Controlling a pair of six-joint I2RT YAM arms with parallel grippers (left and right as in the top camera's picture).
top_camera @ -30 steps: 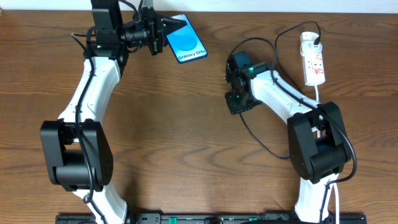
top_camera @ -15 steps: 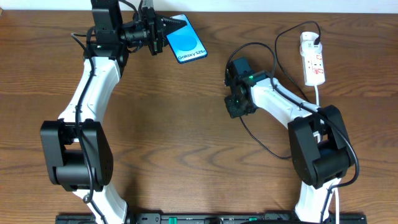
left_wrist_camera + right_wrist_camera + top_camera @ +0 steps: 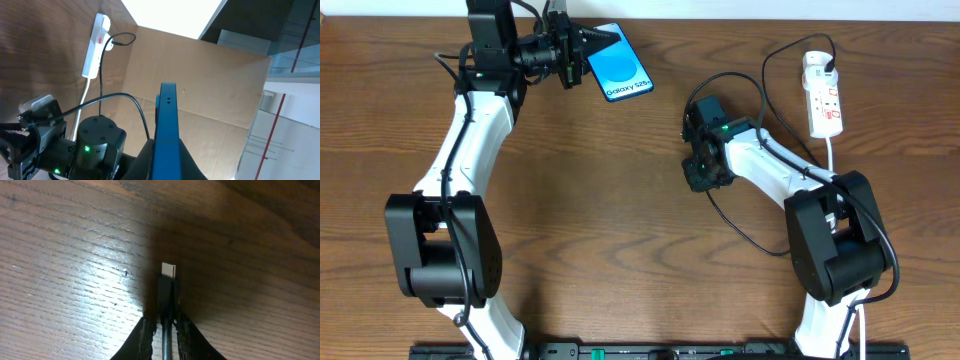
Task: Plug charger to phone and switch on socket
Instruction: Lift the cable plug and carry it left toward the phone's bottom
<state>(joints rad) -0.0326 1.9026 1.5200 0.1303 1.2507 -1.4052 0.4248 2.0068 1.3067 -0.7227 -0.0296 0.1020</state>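
Observation:
My left gripper [image 3: 588,52] is shut on the phone [image 3: 618,64], a slim blue-screened handset held at the table's far middle; in the left wrist view its blue edge [image 3: 166,125] stands between my fingers. My right gripper [image 3: 698,176] is part open around the charger [image 3: 167,287], its black plug with a silver tip sticking out past the fingers just above the wood. The black cable [image 3: 745,232] loops behind the arm to the socket [image 3: 823,98], a white strip with red switches at the far right, also in the left wrist view [image 3: 94,49].
The socket's white cord [image 3: 832,152] runs down towards the right arm's base. A brown cardboard wall [image 3: 210,90] stands beyond the table. Bare wood lies between the two arms.
My right gripper has shifted slightly with the charger plug, its wrist turning a little. The left arm and phone have not moved.

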